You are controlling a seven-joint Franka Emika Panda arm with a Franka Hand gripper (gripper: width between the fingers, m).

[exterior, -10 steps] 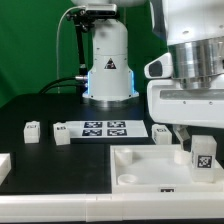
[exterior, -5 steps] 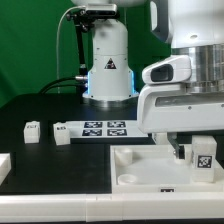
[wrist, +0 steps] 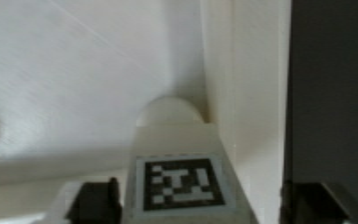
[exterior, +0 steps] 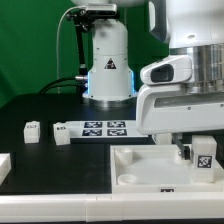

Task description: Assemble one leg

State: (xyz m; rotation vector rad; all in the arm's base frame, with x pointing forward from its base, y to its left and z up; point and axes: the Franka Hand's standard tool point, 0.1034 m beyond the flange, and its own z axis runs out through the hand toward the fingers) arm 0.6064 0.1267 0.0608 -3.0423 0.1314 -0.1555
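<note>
Over the white tray (exterior: pixel 135 165), at the exterior view's right: gripper (exterior: pixel 196 152) closing on the leg (exterior: pixel 203 153), tag face outward, upright at the tray's right corner. Against half a second ago, hardly any shift; against a second ago, arm further toward the exterior view's left. Wrist view: leg (wrist: pixel 179 170) between both fingers (wrist: pixel 99 200), tray wall just behind. Elsewhere on the table (exterior: pixel 30 105): marker board (exterior: pixel 103 127), three loose small white blocks (exterior: pixel 32 130) beside it.
</note>
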